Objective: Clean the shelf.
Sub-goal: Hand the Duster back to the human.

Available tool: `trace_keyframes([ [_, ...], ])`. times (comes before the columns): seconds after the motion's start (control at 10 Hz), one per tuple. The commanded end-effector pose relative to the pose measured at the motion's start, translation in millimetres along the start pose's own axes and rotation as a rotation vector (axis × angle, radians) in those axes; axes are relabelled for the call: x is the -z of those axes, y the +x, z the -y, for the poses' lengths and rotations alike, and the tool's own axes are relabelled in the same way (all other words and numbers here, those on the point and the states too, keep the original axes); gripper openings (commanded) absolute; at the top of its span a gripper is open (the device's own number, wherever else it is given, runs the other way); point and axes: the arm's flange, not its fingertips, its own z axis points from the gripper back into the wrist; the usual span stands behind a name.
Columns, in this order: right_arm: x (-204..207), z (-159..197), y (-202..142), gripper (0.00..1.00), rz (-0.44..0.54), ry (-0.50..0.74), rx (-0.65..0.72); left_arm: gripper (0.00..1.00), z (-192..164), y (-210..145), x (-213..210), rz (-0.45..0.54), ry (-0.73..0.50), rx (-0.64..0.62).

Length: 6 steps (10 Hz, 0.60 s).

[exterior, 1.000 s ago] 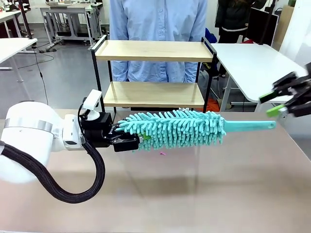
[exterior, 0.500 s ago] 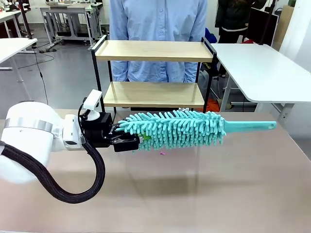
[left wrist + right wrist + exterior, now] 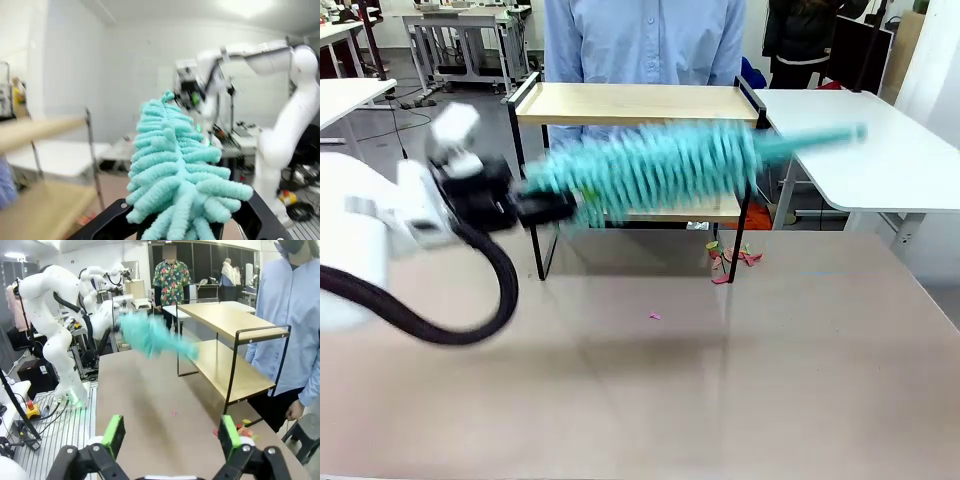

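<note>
Left gripper (image 3: 535,208), blurred, clamped on the fluffy head end of a teal duster (image 3: 650,170) held level in the air. Shelf (image 3: 638,103) at the table's (image 3: 770,380) far edge, directly behind the duster, whose head spans the gap between its two boards; handle tip passes the shelf's right post. Colored scraps (image 3: 728,258) by the right leg. Broad bare tabletop in front. Right gripper (image 3: 170,437) spread wide, holding nothing.
</note>
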Motion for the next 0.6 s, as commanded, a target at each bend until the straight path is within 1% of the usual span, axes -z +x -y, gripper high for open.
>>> trace_keyframes([
  [0.0,-3.8,1.8,3.0,1.00,0.018,0.002,-0.021,0.17,1.7,85.8,-4.6,0.079,0.082,0.070],
  [0.1,-3.8,1.8,3.0,1.00,0.018,0.002,-0.021,0.17,2.1,125.3,-13.1,0.063,0.182,0.127],
  [0.2,-3.8,1.8,3.0,1.00,0.018,0.002,-0.021,0.17,2.1,161.9,-33.0,0.024,0.365,0.168],
  [0.3,-3.8,1.8,3.0,1.00,0.018,0.002,-0.021,0.17,1.4,182.5,-55.7,-0.017,0.504,0.194],
  [0.5,-3.8,1.8,3.0,1.00,0.018,0.002,-0.021,0.17,-0.8,200.9,-110.1,-0.075,0.748,0.201],
])
